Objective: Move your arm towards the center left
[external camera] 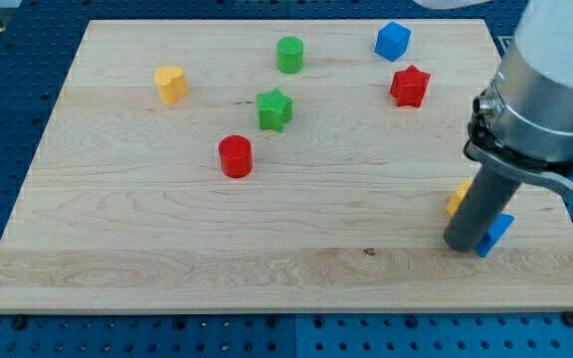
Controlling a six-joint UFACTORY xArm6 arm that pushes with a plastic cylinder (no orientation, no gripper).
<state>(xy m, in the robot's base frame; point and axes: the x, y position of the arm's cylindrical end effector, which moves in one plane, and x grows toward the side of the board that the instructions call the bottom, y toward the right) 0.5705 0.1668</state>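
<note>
— Down at the view's right, my tip (463, 246) rests on the board (147, 249). It's a bare rod, so it grasps nothing

— What's next to it?

— A blue block (496, 232) touches its right side, shape unclear. An orange block (458, 197) peeks out on its left, mostly hidden

— And the centre left?

— Well apart from my tip. Nearest that side sit the red cylinder (235, 156) and yellow heart (170, 84). Further up: green star (275, 109), green cylinder (289, 54), red star (410, 87), blue cube (392, 41)
</note>
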